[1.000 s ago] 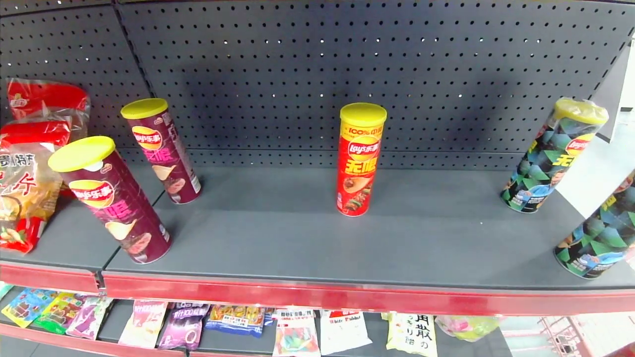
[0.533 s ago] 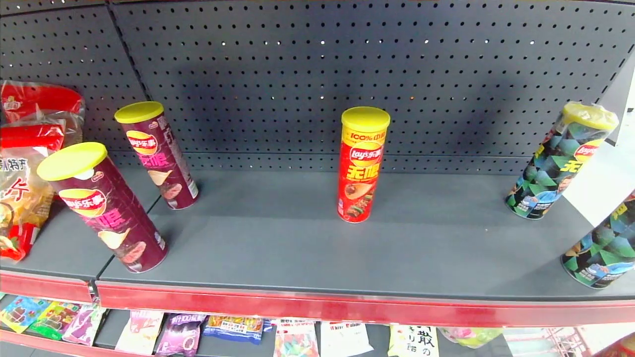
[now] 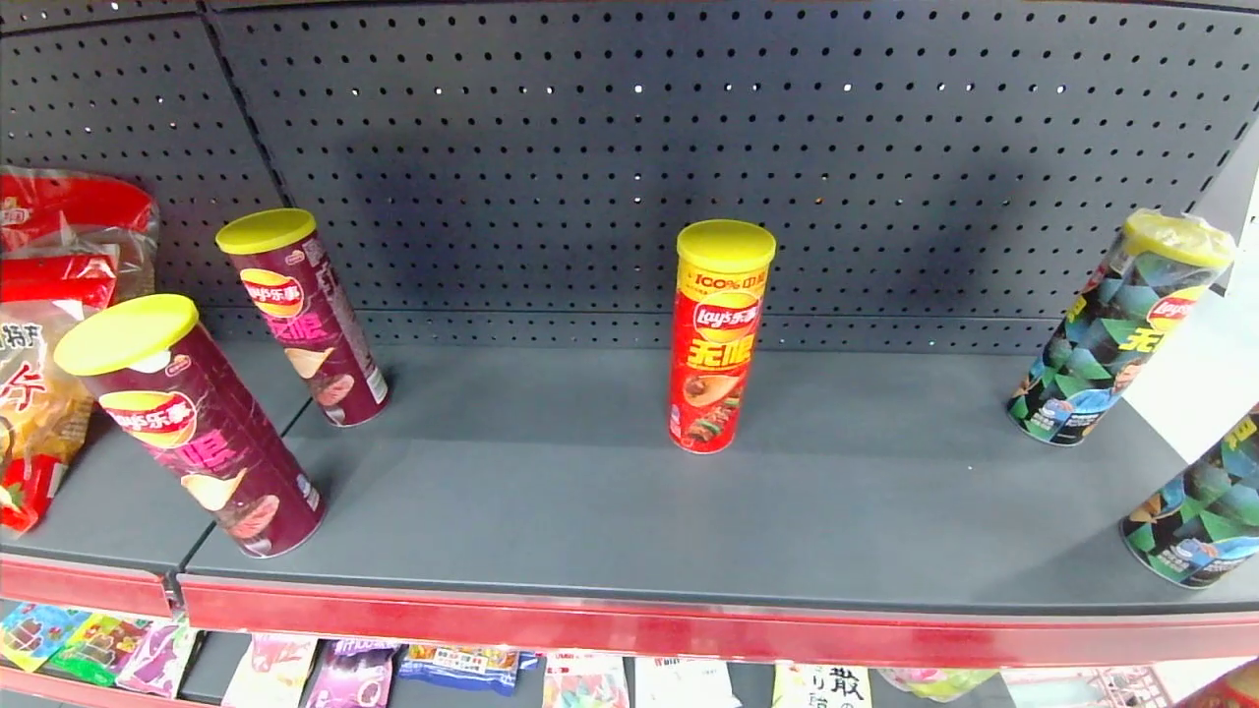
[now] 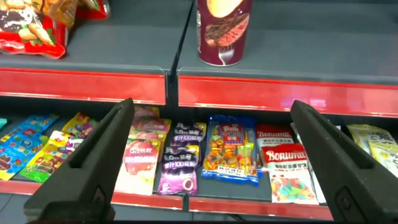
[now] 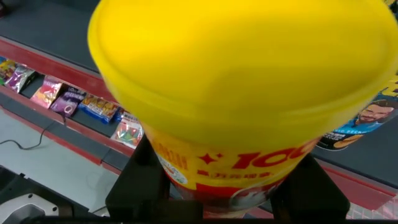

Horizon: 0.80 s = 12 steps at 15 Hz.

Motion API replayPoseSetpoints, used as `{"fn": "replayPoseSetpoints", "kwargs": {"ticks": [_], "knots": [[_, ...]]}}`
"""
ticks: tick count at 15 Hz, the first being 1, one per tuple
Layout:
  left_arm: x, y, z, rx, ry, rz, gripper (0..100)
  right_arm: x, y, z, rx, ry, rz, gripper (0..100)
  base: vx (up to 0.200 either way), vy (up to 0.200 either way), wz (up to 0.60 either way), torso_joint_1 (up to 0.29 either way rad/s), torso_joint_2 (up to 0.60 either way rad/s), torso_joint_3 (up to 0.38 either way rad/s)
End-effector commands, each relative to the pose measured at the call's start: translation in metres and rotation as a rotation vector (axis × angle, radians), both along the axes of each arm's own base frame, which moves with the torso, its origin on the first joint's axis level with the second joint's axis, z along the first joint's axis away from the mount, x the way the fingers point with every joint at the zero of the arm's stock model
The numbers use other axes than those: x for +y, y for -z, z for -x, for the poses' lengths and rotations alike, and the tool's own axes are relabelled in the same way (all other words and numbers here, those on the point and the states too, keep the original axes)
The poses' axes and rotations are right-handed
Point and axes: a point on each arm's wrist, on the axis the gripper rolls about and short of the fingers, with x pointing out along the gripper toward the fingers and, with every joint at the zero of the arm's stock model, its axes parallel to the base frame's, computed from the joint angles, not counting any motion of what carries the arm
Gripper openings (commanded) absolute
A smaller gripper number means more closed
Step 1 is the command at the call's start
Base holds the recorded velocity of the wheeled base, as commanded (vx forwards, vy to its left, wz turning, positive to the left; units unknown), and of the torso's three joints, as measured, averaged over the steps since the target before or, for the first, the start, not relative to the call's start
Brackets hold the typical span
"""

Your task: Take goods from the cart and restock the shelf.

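Note:
A red chips can (image 5: 236,93) with a yellow lid is held close to the right wrist camera, and my right gripper (image 5: 230,186) is shut on its body, in front of the shelf's red edge. My left gripper (image 4: 211,106) hangs open with nothing between its fingers, facing the red shelf front below a maroon can (image 4: 224,31). On the grey shelf (image 3: 590,511) stand a red can (image 3: 718,334) in the middle, two maroon cans (image 3: 187,423) (image 3: 300,315) at the left, and two dark patterned cans (image 3: 1121,329) (image 3: 1195,511) at the right.
Red snack bags (image 3: 49,324) lie at the shelf's far left. A pegboard wall (image 3: 629,147) backs the shelf. Small candy packets (image 4: 230,149) line the lower shelf. Bare shelf floor lies either side of the red can and in front of it.
The whole head picture has shifted a little down and spread outward, so the camera has moved. The cans on the shelf stand as before.

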Motion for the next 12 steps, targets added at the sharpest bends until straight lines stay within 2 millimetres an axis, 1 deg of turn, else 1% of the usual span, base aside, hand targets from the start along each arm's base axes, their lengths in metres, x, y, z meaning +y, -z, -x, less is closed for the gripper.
{"fn": "replayPoseSetpoints", "kwargs": {"ticks": [1, 4, 6, 7, 8, 9, 10, 11, 12], "knots": [[0.0, 0.0, 0.0, 0.0, -0.001, 0.001, 100, 0.0, 0.0, 0.0, 0.0, -0.004, 0.0, 0, 0.0, 0.0, 0.0, 0.0, 0.0, 0.0], [0.0, 0.0, 0.0, 0.003, 0.001, -0.002, 100, 0.0, 0.003, -0.001, 0.006, 0.002, 0.02, 0, 0.0, 0.0, 0.0, 0.0, 0.0, 0.0], [-0.001, -0.001, 0.0, -0.002, 0.041, -0.03, 100, 0.0, 0.004, -0.001, 0.013, -0.001, 0.023, 0, 0.0, 0.0, 0.0, 0.0, 0.0, 0.0], [-0.003, -0.034, 0.004, -0.056, 0.139, -0.053, 100, 0.001, 0.004, -0.003, 0.02, -0.003, 0.027, 0, 0.0, 0.0, 0.0, 0.0, 0.0, 0.0], [-0.003, -0.075, -0.004, -0.04, 0.152, -0.047, 100, 0.001, 0.004, -0.004, 0.021, -0.004, 0.027, 0, 0.0, 0.0, 0.0, 0.0, 0.0, 0.0], [-0.005, -0.119, -0.018, -0.035, 0.246, -0.027, 100, 0.002, 0.003, -0.006, 0.029, -0.006, 0.029, 0, 0.0, 0.0, 0.0, 0.0, 0.0, 0.0], [-0.005, -0.123, -0.02, -0.034, 0.274, -0.027, 100, 0.002, 0.003, -0.005, 0.027, -0.006, 0.028, 0, 0.0, 0.0, 0.0, 0.0, 0.0, 0.0], [-0.012, -0.132, -0.049, 0.065, 0.531, -0.112, 100, 0.003, 0.0, -0.009, 0.036, -0.016, 0.031, 0, 0.0, 0.0, 0.0, 0.0, 0.0, 0.0], [-0.017, -0.133, -0.07, 0.127, 0.634, -0.148, 100, 0.003, -0.001, -0.009, 0.03, -0.018, 0.028, 0, 0.0, 0.0, 0.0, 0.0, 0.0, 0.0]]}}
